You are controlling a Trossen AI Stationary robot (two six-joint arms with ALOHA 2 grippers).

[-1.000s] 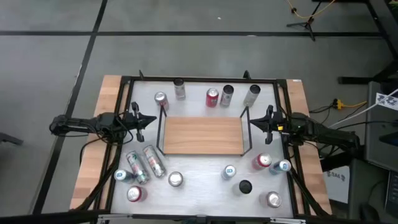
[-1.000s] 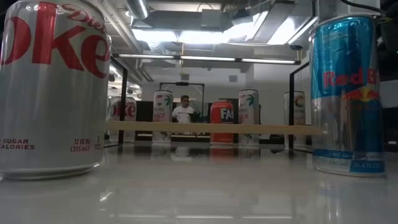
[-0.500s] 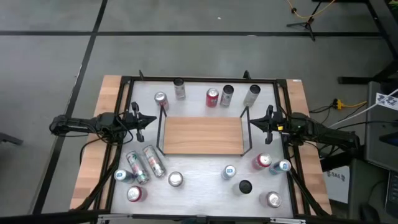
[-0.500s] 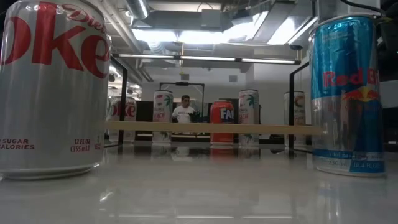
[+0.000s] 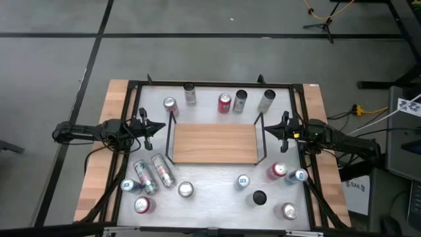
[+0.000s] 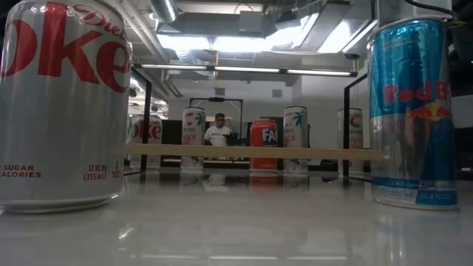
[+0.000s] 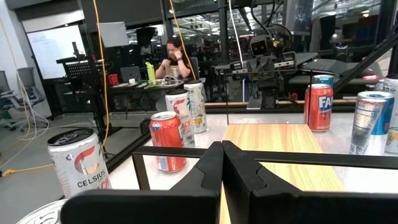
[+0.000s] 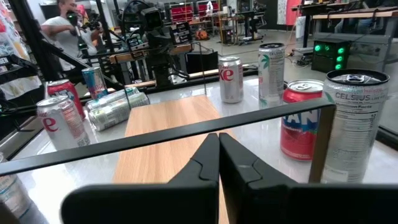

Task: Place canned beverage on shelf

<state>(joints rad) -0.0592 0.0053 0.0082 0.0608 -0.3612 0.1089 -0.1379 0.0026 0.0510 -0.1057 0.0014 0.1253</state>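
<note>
White tabletop (image 5: 210, 187) in a black frame (image 5: 210, 84) carries the wooden shelf (image 5: 214, 143) at its middle, board bare. Cans stand along the far edge: silver (image 5: 190, 94), red (image 5: 225, 103), three tall ones (image 5: 240, 100). Near left, two cans lie on their sides (image 5: 152, 173); upright cans are scattered near right (image 5: 277, 171).

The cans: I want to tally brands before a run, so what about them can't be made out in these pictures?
- High view: the upright cans show mostly their tops; the black-topped can shows no label.
- Low view: the Coke can is cut off by the left edge, and the shelf board crosses the far cans.
- Left wrist view: the shut left gripper hides the nearer shelf end.
- Right wrist view: a can at the left edge is cut off.
</note>
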